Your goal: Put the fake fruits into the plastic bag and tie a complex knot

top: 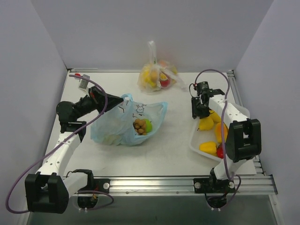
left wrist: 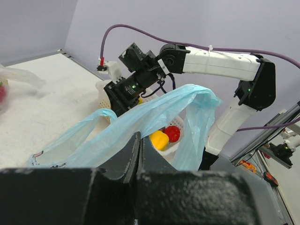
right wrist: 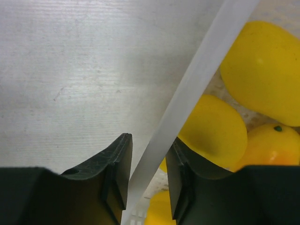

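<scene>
At the tray's far-left corner, right gripper (right wrist: 149,140): jaws narrow, astride the white tray rim (right wrist: 201,70); whether they pinch it cannot be told. Nearest yellow lemon (right wrist: 213,136) lies just beside the finger on the tray side, outside the jaws, not between them.

Step judged: gripping the tray by its rim to move it aside. Advice: stay astride the rim, close on it, move the tray to the right, away from the bag.

Other arm, left gripper (top: 108,102): clamped on the edge of the plastic bag (top: 112,131), raising its mouth. Bag lies left of centre, well apart from the tray, holding grape cluster (top: 139,125) and green apple (top: 149,125).
</scene>
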Tool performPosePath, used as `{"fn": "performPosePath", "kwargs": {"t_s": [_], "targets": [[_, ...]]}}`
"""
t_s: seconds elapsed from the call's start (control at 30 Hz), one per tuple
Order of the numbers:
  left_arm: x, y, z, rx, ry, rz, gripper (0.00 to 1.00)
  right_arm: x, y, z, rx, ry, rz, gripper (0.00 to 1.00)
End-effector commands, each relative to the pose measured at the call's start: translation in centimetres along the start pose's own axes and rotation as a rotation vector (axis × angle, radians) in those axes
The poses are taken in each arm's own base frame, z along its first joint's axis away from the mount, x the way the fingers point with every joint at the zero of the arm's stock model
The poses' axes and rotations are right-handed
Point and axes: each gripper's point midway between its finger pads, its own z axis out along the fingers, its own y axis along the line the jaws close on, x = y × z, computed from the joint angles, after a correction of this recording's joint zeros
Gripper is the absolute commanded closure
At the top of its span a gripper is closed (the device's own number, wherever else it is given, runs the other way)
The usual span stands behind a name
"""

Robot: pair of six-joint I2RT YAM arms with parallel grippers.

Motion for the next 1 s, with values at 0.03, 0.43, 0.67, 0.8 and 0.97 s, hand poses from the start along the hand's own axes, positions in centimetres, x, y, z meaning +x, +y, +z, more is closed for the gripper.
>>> {"fn": "performPosePath", "kwargs": {"t_s": [0.03,0.43,0.67,0.8,0.97], "targets": [[-0.5,-0.5,0.0,0.011,-0.01,0.043,1.0,0.2,-3.3,-2.1,0.012,-0.022,-0.106,0.73],[-0.2,-0.1,0.0,0.012,0.0,0.05,1.0,-0.7,-9.6,-3.1,0.069,-0.021,-0.198,0.61],[-0.5,-0.6,0.1,0.026,0.01,0.063,1.0,-4.7,-3.7,-9.3,-0.268,-0.224,-0.188,0.0],[-0.4,-0.6,0.0,0.026,0.016,0.064,1.0,-5.8,1.8,-13.6,-0.501,-0.314,-0.19,0.0],[-0.3,-0.4,-0.1,0.016,0.023,0.069,1.0,-5.8,9.8,-15.7,-0.732,-0.311,-0.215,0.0]]}}
